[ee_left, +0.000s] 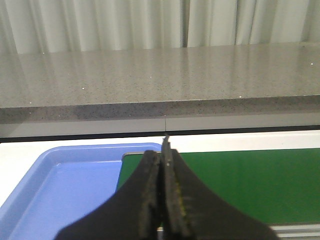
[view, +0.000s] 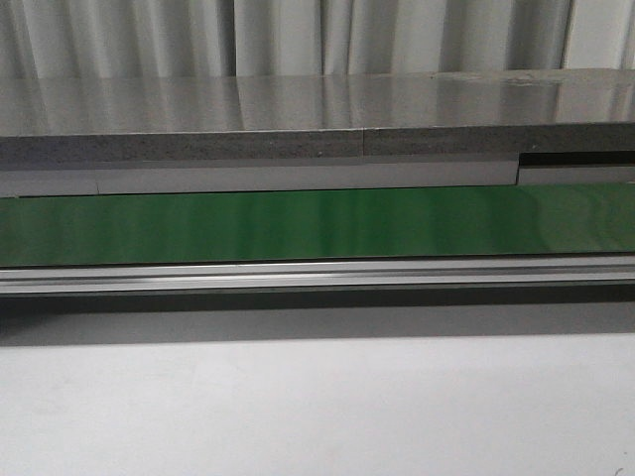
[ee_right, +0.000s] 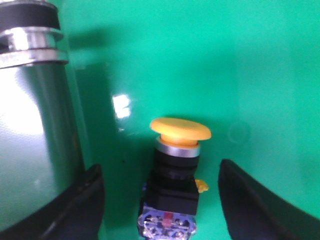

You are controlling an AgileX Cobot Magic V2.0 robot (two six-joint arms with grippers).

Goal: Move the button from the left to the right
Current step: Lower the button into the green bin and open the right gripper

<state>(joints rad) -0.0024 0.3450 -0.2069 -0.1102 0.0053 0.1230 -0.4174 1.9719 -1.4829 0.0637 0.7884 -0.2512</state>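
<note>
Only the right wrist view shows the button (ee_right: 174, 172): a round yellow-orange cap (ee_right: 180, 128) over a silver ring and a black blocky body with blue and red marks at its end. It lies on the green belt (ee_right: 240, 75). My right gripper (ee_right: 161, 167) is open, one dark finger on each side of the button's body, with gaps on both sides. In the left wrist view my left gripper (ee_left: 161, 155) is shut with nothing held, hovering over the edge where a blue tray (ee_left: 65, 185) meets the green belt (ee_left: 250, 180). Neither gripper nor the button appears in the front view.
A shiny metal roller (ee_right: 35, 125) stands close beside the right gripper's finger. The front view shows the green belt (view: 317, 223), an aluminium rail (view: 317, 276) along its near side, a grey stone counter (view: 298, 109) behind, and white tabletop (view: 317, 407) in front.
</note>
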